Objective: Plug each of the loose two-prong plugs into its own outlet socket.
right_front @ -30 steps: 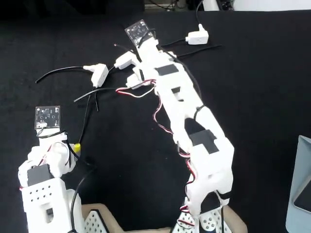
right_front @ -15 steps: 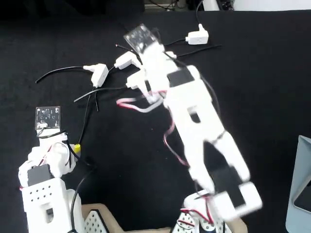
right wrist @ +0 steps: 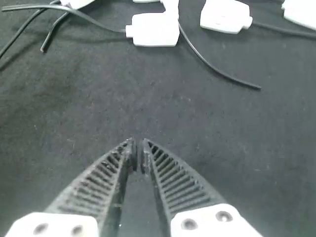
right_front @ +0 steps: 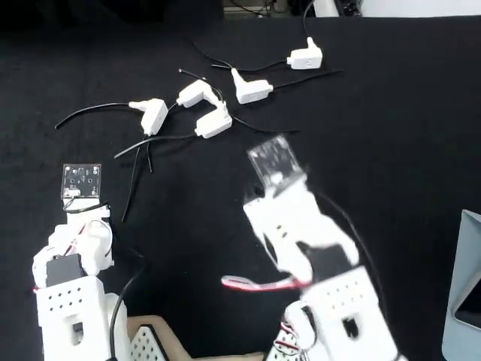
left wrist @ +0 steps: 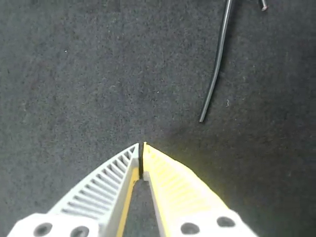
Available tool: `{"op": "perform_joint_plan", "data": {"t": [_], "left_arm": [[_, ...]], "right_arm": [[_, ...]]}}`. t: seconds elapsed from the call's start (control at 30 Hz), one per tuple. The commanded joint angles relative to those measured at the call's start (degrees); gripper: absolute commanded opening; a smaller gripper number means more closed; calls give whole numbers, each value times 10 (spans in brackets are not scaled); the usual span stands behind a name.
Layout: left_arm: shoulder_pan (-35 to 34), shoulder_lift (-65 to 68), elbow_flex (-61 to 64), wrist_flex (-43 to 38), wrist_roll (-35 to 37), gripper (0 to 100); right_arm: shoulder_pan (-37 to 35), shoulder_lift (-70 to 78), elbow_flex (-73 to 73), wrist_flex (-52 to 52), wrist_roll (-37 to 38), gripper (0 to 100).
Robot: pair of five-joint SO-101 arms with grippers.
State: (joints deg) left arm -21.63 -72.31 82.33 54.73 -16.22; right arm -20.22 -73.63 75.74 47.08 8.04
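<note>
Several white plug and socket pieces with black cords lie at the far middle of the black table: one (right_front: 150,113), one (right_front: 194,93), one (right_front: 214,122), one (right_front: 252,88) and one (right_front: 304,54). My right gripper (right wrist: 137,146) is shut on nothing and hovers over bare cloth, well short of the nearest white piece (right wrist: 154,30) and another (right wrist: 226,16). The right arm (right_front: 301,226) sits folded back at the near middle. My left gripper (left wrist: 142,146) is shut and empty above the cloth, with a loose black cord end (left wrist: 212,89) ahead of it. The left arm (right_front: 71,256) stands at the near left.
Loose black cords (right_front: 135,173) trail from the white pieces toward the left arm. A grey-blue object (right_front: 464,293) stands at the near right edge. The table (right_front: 391,150) is open black cloth on its right half.
The right arm has drawn back from the cluster of plugs to the near middle, leaving a white piece lying where its gripper was. The left arm has barely shifted.
</note>
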Motion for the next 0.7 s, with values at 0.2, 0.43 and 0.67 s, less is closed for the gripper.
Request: {"op": "perform_joint_plan", "data": {"t": [0.2,0.43,0.67], "left_arm": [[7,-174,32,26,30,28],[58,-324,76,102,29,29],[133,-319,123,64,29,30]], "right_arm": [[4,-280,171,-11,-38,13],[4,-344,207,31,-72,14],[4,-342,207,88,-171,14]]}}
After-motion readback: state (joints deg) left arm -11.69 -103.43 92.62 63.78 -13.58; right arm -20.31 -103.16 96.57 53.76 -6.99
